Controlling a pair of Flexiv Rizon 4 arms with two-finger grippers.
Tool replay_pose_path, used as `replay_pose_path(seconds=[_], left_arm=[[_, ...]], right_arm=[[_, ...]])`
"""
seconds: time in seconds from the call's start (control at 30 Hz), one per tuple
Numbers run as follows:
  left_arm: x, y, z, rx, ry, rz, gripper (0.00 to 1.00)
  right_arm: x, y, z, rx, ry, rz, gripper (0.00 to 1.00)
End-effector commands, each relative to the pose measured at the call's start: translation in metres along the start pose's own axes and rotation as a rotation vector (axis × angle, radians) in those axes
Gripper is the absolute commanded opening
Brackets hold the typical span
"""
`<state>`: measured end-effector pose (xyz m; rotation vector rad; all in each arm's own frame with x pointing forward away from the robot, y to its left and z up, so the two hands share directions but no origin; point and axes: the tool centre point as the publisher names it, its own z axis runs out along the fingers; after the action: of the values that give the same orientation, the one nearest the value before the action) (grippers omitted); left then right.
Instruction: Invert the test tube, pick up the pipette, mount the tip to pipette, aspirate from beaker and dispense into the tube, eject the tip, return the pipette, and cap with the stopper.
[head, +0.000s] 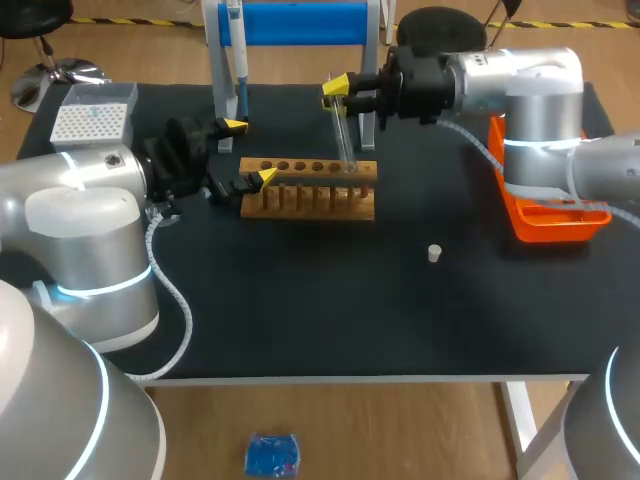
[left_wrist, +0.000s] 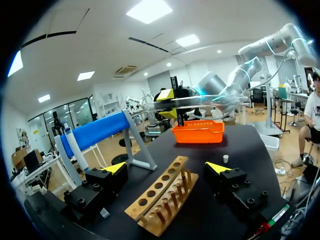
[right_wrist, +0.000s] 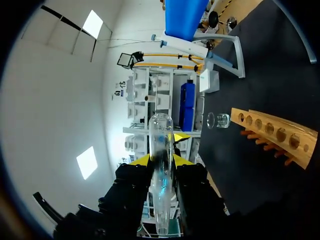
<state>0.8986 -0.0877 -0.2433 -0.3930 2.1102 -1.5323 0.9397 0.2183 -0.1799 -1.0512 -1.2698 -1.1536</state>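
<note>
The right claw (head: 338, 95) is gripping the test tube (head: 346, 140), with both fingers closed on the glass. It is holding the tube above the right end of the wooden rack (head: 310, 190), presumably for the inversion step. The left claw (head: 250, 152) is standing wide open in the air near the rack's left end and holding nothing, probably to pick up the pipette.

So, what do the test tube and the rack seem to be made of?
The test tube looks like clear glass, possibly plastic: smooth, glossy, with the room showing through it. The rack looks like unpainted wood: matte, light brown, with drilled holes.
</note>
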Motion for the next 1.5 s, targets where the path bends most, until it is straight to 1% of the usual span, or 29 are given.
replay_pose_path(seconds=[0.03,0.07,0.1,0.13,0.17,0.2,0.23,0.27,0.3,0.4,0.43,0.47,0.5,0.53,0.93,0.97,1.0,1.07,1.13,1.17,1.23,1.27,1.3,1.33,1.37,1.43,1.47,1.5], left_arm=[[-0.002,-0.004,0.000,0.008,-0.031,0.117,1.00],[-0.002,-0.008,-0.002,0.094,-0.064,0.287,1.00],[0.000,-0.010,-0.005,0.188,-0.083,0.360,1.00],[-0.001,-0.011,-0.007,0.223,-0.116,0.446,1.00],[-0.001,-0.014,-0.010,0.329,-0.124,0.467,1.00],[-0.001,-0.018,-0.013,0.383,-0.123,0.519,1.00],[0.000,-0.020,-0.014,0.399,-0.118,0.550,1.00],[-0.001,-0.026,-0.017,0.456,-0.091,0.600,1.00],[0.000,-0.030,-0.018,0.482,-0.056,0.633,1.00],[0.000,-0.042,-0.023,0.552,0.038,0.704,1.00],[-0.001,-0.047,-0.025,0.574,0.052,0.705,1.00],[-0.003,-0.050,-0.026,0.580,0.061,0.696,1.00],[-0.006,-0.052,-0.027,0.583,0.050,0.667,1.00],[-0.012,-0.053,-0.027,0.558,0.015,0.597,1.00],[-0.012,-0.053,-0.027,0.558,0.015,0.597,1.00],[-0.011,-0.057,-0.026,0.569,0.034,0.706,1.00],[-0.008,-0.061,-0.024,0.579,0.064,0.783,1.00],[-0.005,-0.068,-0.024,0.591,0.014,0.892,1.00],[0.001,-0.075,-0.022,0.560,0.019,1.004,1.00],[0.002,-0.078,-0.021,0.558,0.002,1.050,1.00],[0.008,-0.086,-0.017,0.517,0.038,1.135,1.00],[0.010,-0.089,-0.014,0.519,0.052,1.167,1.00],[0.012,-0.091,-0.012,0.507,0.070,1.175,1.00],[0.013,-0.091,-0.010,0.450,0.109,1.197,1.00],[0.015,-0.091,-0.008,0.442,0.131,1.212,1.00],[0.015,-0.090,-0.007,0.381,0.156,1.219,1.00],[0.015,-0.091,-0.006,0.374,0.162,1.235,1.00],[0.016,-0.092,-0.006,0.344,0.171,1.241,1.00]], right_arm=[[0.001,-0.001,0.000,-0.002,-0.003,-0.001,0.00],[0.001,-0.001,0.000,-0.002,-0.003,-0.001,0.00],[0.001,-0.001,0.000,-0.002,-0.003,-0.001,0.00],[0.001,-0.001,0.000,-0.002,-0.003,-0.001,0.00],[0.001,-0.001,0.000,-0.002,-0.003,-0.001,0.00],[0.001,-0.001,0.000,-0.002,-0.003,-0.001,0.00],[0.001,-0.001,0.000,-0.002,-0.003,-0.001,0.00],[0.001,-0.001,0.000,-0.002,-0.003,-0.001,0.00],[0.001,-0.001,0.000,-0.002,-0.003,-0.001,0.00],[0.001,-0.001,0.000,-0.002,-0.003,-0.001,0.00],[0.001,-0.001,0.000,-0.002,-0.003,-0.001,0.00],[0.001,-0.001,0.000,-0.002,-0.003,-0.001,0.00],[0.001,-0.001,0.000,-0.002,-0.003,-0.001,0.00],[0.001,-0.001,0.000,-0.002,-0.003,-0.001,0.00],[0.001,-0.001,0.000,-0.002,-0.003,-0.001,0.00],[0.001,-0.001,0.000,-0.002,-0.003,-0.001,0.00],[0.001,-0.001,0.000,-0.002,-0.003,-0.001,0.00],[0.001,-0.001,0.000,-0.002,-0.003,-0.001,0.00],[0.001,-0.001,0.000,-0.002,-0.003,-0.001,0.00],[0.001,-0.001,0.000,-0.002,-0.003,-0.001,0.00],[0.001,-0.001,0.000,-0.002,-0.003,-0.001,0.00],[0.001,-0.001,0.000,-0.002,-0.003,-0.001,0.00],[0.001,-0.001,0.000,-0.002,-0.003,-0.001,0.00],[0.001,-0.001,0.000,-0.002,-0.003,-0.001,0.00],[0.001,-0.001,0.000,-0.002,-0.003,-0.001,0.00],[0.001,-0.001,0.000,-0.002,-0.003,-0.001,0.00],[0.001,-0.001,0.000,-0.002,-0.003,-0.001,0.00],[0.001,-0.001,0.000,-0.002,-0.003,-0.001,0.00]])
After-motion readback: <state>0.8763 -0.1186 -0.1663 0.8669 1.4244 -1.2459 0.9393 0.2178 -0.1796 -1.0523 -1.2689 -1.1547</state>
